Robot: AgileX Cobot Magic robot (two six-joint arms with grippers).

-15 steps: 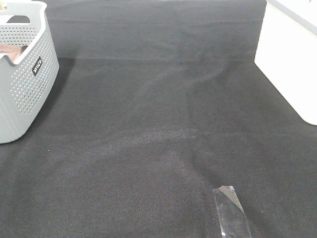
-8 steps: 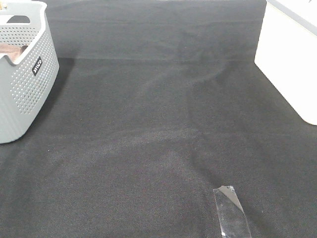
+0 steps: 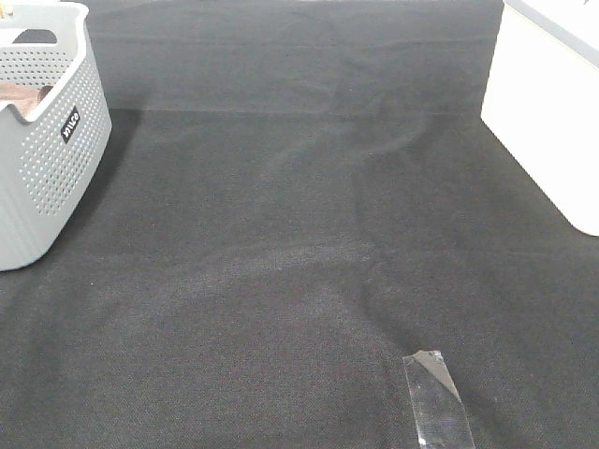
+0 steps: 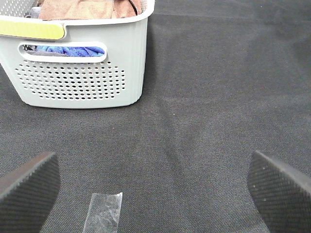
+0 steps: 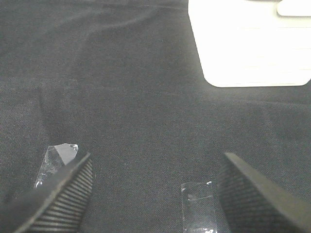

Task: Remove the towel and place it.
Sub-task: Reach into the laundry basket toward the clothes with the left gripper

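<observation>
The brown plush towel (image 4: 87, 7) lies inside a grey perforated basket (image 4: 82, 77); in the exterior high view only a small brown patch of the towel (image 3: 23, 94) shows over the rim of the basket (image 3: 47, 178) at the far left. A blue cloth (image 4: 70, 49) shows through the basket's handle slot. My left gripper (image 4: 153, 187) is open and empty, high over the black cloth, some way from the basket. My right gripper (image 5: 153, 187) is open and empty over the black cloth. Neither gripper shows in the exterior high view.
A black cloth (image 3: 299, 234) covers the table. A white box (image 3: 552, 112) stands at the right edge; it also shows in the right wrist view (image 5: 252, 43). Strips of clear tape (image 3: 435, 398) lie on the cloth near the front, also seen in the wrist views (image 4: 103, 213) (image 5: 197, 199).
</observation>
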